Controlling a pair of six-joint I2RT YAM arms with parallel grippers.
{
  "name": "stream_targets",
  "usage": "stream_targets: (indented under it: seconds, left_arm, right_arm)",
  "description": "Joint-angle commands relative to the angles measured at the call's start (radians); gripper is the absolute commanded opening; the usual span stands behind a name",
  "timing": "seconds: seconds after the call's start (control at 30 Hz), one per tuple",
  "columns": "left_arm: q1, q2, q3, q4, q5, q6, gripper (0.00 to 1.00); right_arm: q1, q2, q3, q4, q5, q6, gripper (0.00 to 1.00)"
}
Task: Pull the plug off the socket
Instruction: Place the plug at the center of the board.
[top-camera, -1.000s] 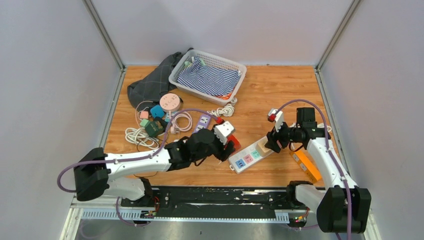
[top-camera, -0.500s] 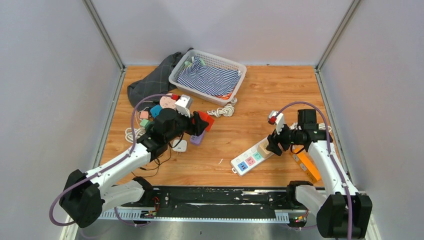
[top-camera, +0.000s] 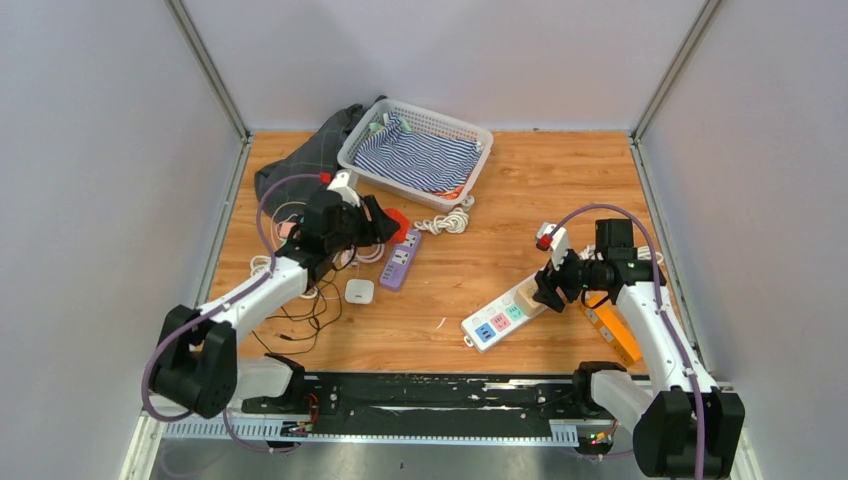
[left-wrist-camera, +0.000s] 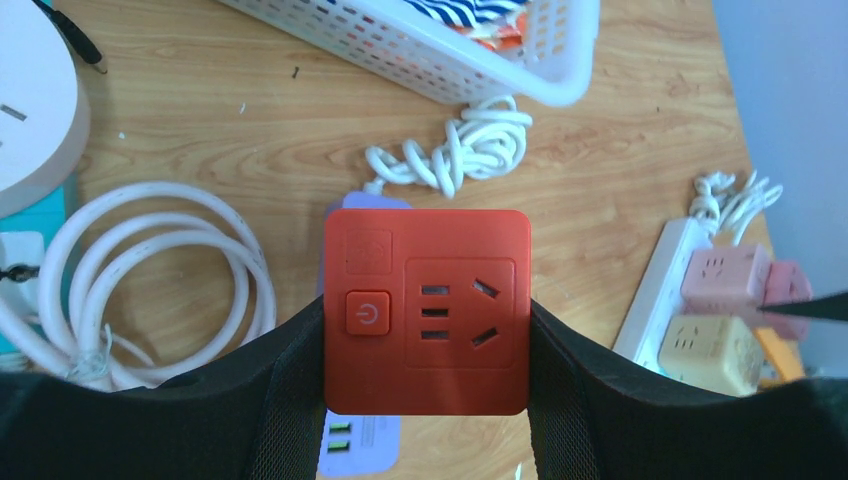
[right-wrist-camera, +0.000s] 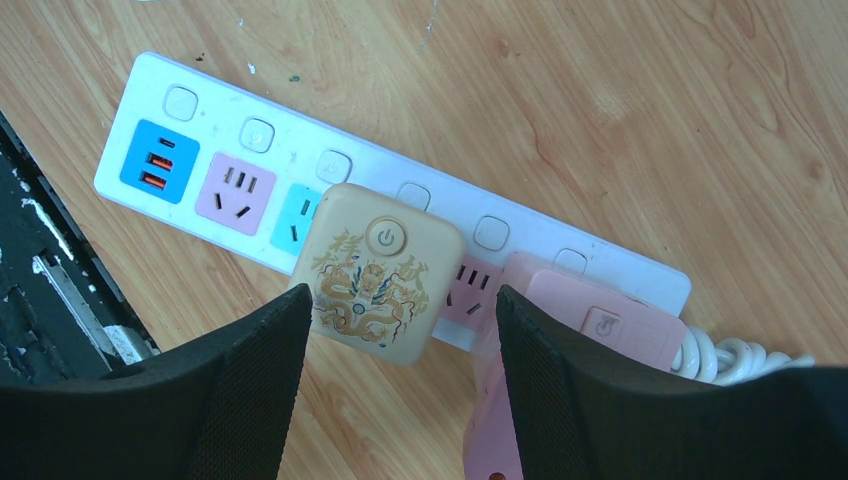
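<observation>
- Top: the left tool (top-camera: 392, 222) held the red plug (top-camera: 402, 216) over the counter (top-camera: 560, 190), well apart from the white strip (top-camera: 490, 322).
- Left wrist: the fingers pinched that plug's sides.
- Right wrist: the right tool (right-wrist-camera: 400, 300) stood spread astride the beige plug (right-wrist-camera: 378, 272), which, like the pink plug (right-wrist-camera: 590, 315), sat unpulled.

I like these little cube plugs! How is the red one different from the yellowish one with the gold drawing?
The red cube is plain red; the yellowish cube has a gold drawing on top. The red cube is held up, clamped in the left gripper; the yellowish cube sits plugged into the white power strip. Both are square with rounded corners; the red one's power button is square, the yellowish one's round.
</observation>
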Motion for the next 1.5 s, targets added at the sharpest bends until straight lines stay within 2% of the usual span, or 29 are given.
stream_targets:
  seconds: [0.0,0.27,0.33,0.57,0.73,0.77,0.8,0.83,1.27,1.47]
  left_arm:
    - [0.038,0.126,0.108,0.039,0.041,-0.115,0.06]
    - [0.138,0.394,0.271,0.041,0.27,-0.217,0.25]
    - [0.154,0.433,0.297,0.04,0.311,-0.228,0.26]
    - [0.167,0.44,0.297,0.041,0.287,-0.237,0.41]
    - [0.172,0.444,0.3,0.041,0.286,-0.242,0.59]
    - [0.173,0.442,0.299,0.041,0.286,-0.241,0.65]
    - [0.174,0.439,0.297,0.041,0.283,-0.241,0.86]
    - [0.174,0.436,0.295,0.041,0.28,-0.241,0.98]
    - [0.181,0.386,0.265,0.049,0.296,-0.201,1.0]
    - [0.181,0.261,0.139,0.174,0.356,-0.181,1.0]
  right_arm:
    - [0.005,-0.007,-0.001,-0.061,0.021,-0.012,0.7]
    - [0.005,-0.001,-0.006,-0.059,0.019,-0.015,0.7]
    - [0.003,-0.001,-0.008,-0.059,0.017,-0.015,0.7]
    - [-0.004,0.0,-0.01,-0.059,0.01,-0.016,0.7]
    - [-0.007,0.001,-0.013,-0.059,0.008,-0.018,0.7]
    - [-0.009,0.001,-0.014,-0.059,0.006,-0.018,0.7]
    - [-0.01,0.002,-0.014,-0.059,0.006,-0.018,0.7]
    - [-0.01,0.001,-0.014,-0.06,0.005,-0.018,0.7]
    - [-0.01,-0.008,-0.012,-0.068,-0.023,-0.032,0.69]
    - [-0.012,-0.038,-0.017,-0.076,-0.039,-0.05,0.7]
